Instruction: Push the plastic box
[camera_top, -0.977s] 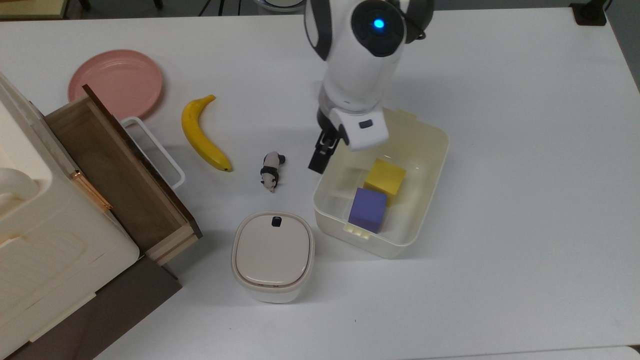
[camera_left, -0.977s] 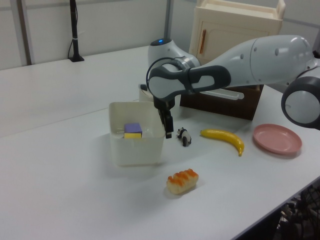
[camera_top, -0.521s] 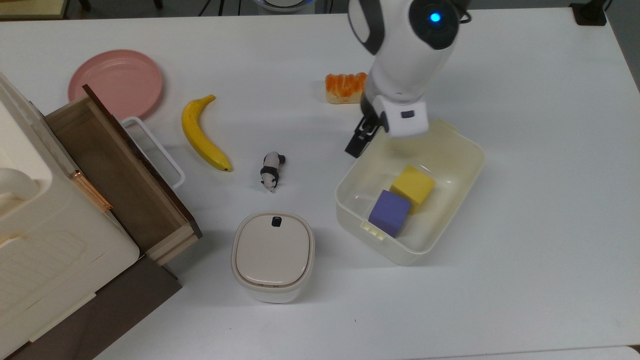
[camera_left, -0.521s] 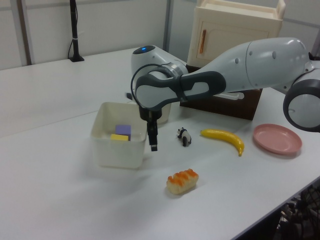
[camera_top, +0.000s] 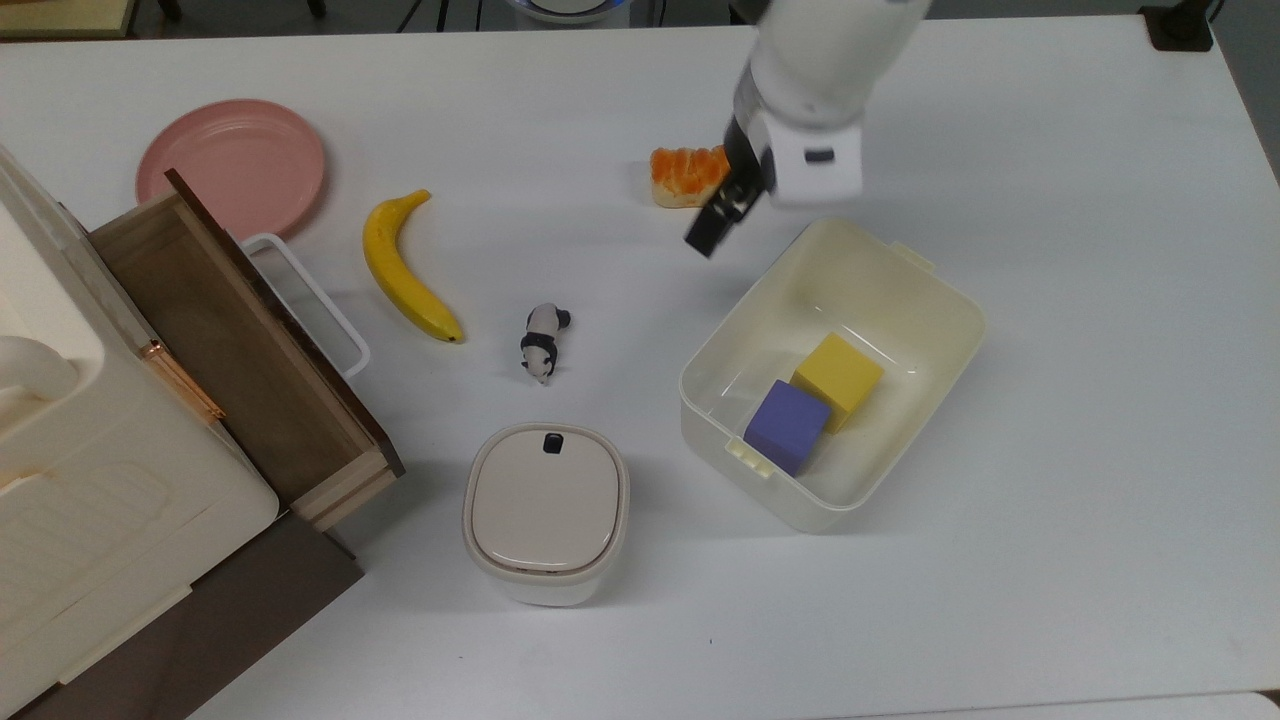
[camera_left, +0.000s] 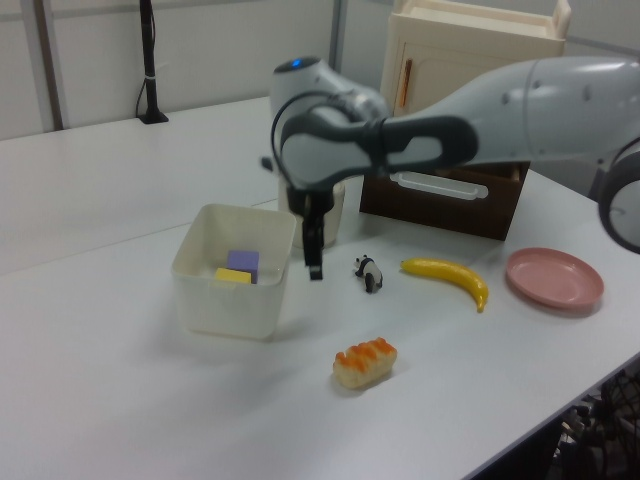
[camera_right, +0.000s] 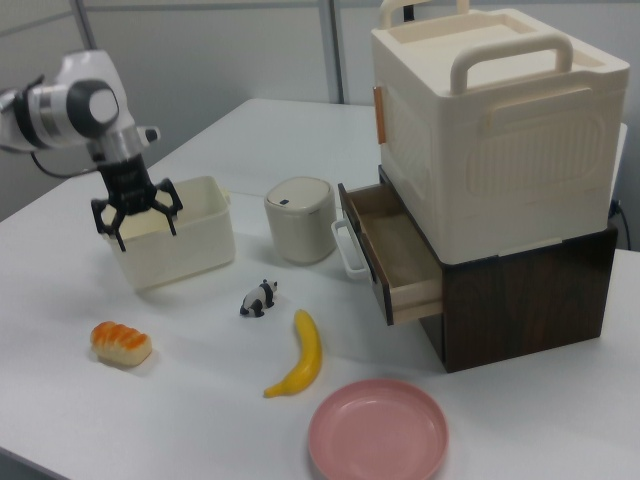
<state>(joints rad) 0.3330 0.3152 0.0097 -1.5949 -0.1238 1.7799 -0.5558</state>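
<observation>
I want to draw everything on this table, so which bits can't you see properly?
- Right view: the yellow block and purple block are hidden by the plastic box's wall.
- Left view: the lidded tub is mostly behind the arm.
- Top view: the storage case is cut off by the left edge, the arm by the top edge.

Robot lab or test room: bare white desk (camera_top: 1050, 250) with a robot arm (camera_left: 480, 120) over it, grey partition panels (camera_right: 200, 60) behind, a black stand (camera_left: 150, 60) on the desk, assorted toy props like a panda figure (camera_top: 542, 342).
</observation>
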